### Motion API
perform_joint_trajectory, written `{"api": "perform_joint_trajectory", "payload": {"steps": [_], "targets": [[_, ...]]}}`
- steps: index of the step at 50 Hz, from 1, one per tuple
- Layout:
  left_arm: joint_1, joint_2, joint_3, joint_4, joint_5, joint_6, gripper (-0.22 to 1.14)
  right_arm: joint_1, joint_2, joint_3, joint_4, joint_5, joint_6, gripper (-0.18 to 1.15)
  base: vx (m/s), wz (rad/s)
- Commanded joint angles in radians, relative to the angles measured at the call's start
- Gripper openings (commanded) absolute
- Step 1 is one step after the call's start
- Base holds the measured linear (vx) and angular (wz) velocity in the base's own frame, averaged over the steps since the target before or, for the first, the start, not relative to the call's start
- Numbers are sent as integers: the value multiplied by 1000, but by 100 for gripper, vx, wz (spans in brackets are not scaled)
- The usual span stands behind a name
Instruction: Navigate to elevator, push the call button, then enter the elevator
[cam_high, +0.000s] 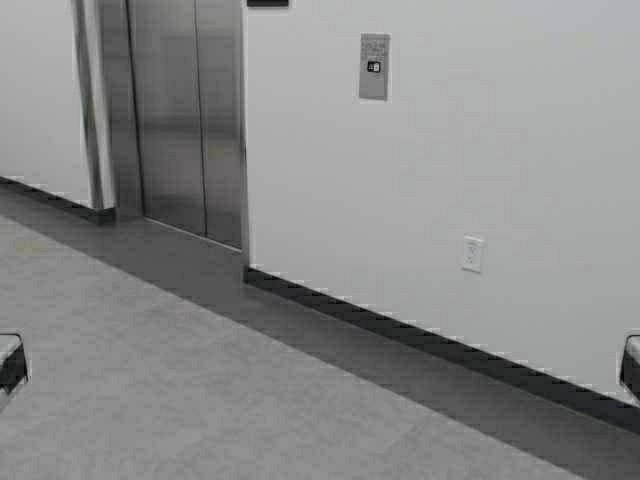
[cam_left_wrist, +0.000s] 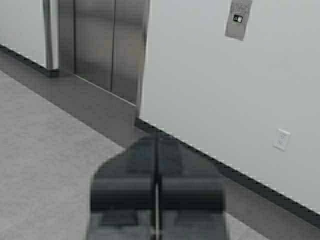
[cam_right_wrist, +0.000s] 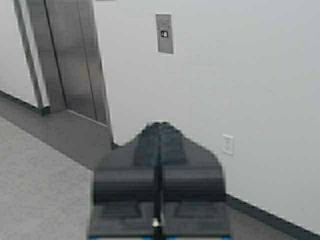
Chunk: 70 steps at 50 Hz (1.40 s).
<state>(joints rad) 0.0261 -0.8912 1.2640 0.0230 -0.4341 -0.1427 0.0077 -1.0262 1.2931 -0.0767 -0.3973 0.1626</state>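
still the approach step: the brushed stainless-steel elevator doors (cam_high: 185, 110) stand closed, far left. both the left end effector (cam_left_wrist: 157, 165) and right end effector (cam_right_wrist: 159, 150) are pressed narrow. next, drive toward the small grey wall call panel (cam_high: 374, 66).

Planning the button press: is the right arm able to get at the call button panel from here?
Probably not yet. The right end effector is shut and unobstructed, but the call button panel sits well off across open floor.

White painted wall (cam_high: 450, 150) runs from 11 o'clock to 3 o'clock, edged by a black baseboard (cam_high: 420, 335). A white electrical outlet (cam_high: 472, 254) sits low at 2 o'clock. Grey tiled floor (cam_high: 200, 400), with a darker band (cam_high: 180, 262) along the wall.
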Motion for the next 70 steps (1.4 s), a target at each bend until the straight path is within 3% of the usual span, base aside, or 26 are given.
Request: {"api": "perform_joint_trajectory", "payload": {"steps": [1, 28, 70], "targets": [[2, -12, -9, 0, -6, -3, 2, 2, 17, -21, 0, -9, -2, 5, 64, -8], [2, -21, -15, -2, -6, 0, 2, 2, 41, -38, 0, -5, 8, 5, 62, -6], [2, -55, 17, -8, -6, -17, 2, 2, 46, -49, -31, 41, 20, 5, 54, 14]]}}
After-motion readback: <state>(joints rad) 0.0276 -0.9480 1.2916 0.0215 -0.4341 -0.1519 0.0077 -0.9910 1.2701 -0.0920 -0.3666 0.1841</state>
